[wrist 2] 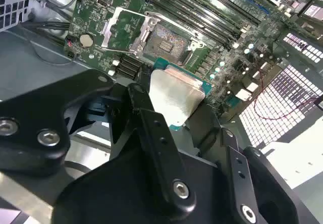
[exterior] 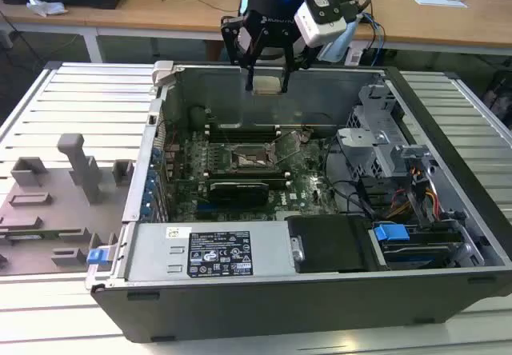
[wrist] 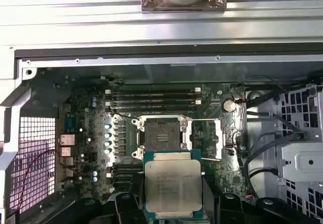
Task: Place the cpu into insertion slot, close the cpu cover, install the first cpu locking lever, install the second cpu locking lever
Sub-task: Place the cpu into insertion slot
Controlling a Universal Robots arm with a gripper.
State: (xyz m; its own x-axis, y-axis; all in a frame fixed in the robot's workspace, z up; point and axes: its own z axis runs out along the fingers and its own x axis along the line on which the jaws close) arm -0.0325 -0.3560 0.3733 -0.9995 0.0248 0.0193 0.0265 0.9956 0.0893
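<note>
The claw (exterior: 267,75) is closed on the cpu (wrist: 173,186), gripping it by 2 opposite edges. It holds the cpu flat, metal top up, in the air above the open computer case (exterior: 320,299). The insertion slot (wrist: 161,133) lies uncovered below, apart from the cpu.

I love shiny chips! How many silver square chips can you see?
1: the cpu, held in the gripper, not yet in the slot. Others may be hidden.
</note>
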